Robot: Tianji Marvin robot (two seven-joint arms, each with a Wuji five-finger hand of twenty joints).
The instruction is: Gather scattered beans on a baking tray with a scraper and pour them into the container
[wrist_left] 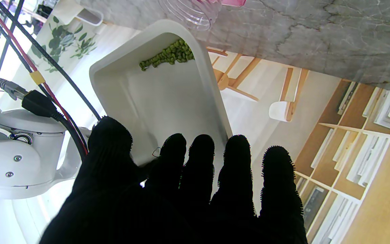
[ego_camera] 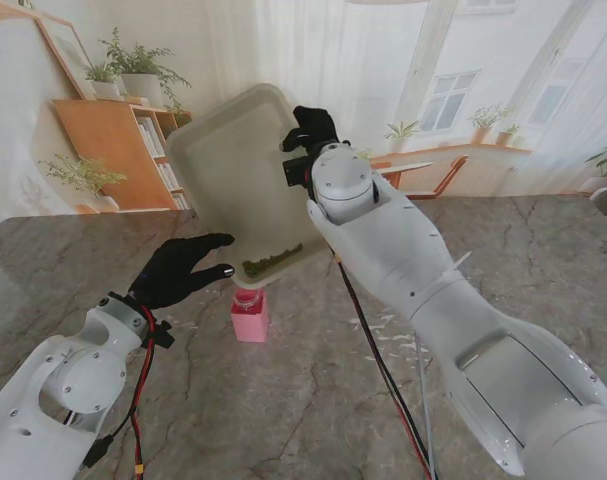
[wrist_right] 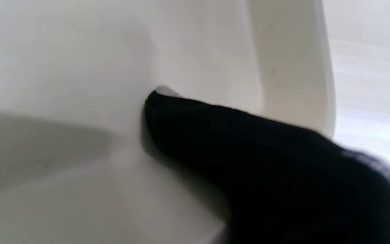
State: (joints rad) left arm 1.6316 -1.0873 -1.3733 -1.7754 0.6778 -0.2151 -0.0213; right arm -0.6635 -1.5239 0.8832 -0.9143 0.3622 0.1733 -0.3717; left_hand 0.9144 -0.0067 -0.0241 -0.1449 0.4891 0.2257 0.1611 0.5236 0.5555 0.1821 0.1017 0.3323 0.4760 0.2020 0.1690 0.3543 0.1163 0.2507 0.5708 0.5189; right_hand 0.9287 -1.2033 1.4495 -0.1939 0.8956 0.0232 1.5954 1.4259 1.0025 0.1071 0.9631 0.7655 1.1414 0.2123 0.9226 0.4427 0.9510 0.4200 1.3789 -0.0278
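At the far right rim of the baking tray (ego_camera: 223, 160), right hand (ego_camera: 311, 130) clamped, one black-gloved finger (wrist_right: 188, 125) pressed flat against the pale inside wall in the right wrist view. Tray lifted clear of the marble table (ego_camera: 283, 400) and tipped steeply, low corner pointing toward me. Green beans (ego_camera: 273, 262) heaped along that low edge, directly over the mouth of the pink container (ego_camera: 249, 315) standing upright on the table. Whether any beans already in the container: cannot tell.

Beside the tray's left edge, left hand (ego_camera: 178, 270) spread flat, fingers (wrist_left: 237, 159) straight and apart, holding nothing, thumb side close to or just touching the tray's edge; contact not certain from the left wrist view. No scraper in sight in any view.

Judged from the heap: gathering done, pouring in hand. Beans bunched at the corner but not visibly falling. Next move likely a little more tilt, or a small shake, with the low corner kept centred above the narrow container mouth. Risk: tray corner broader than the opening, so beans spilling past the rim onto the marble. Left hand well placed for steadying the edge.
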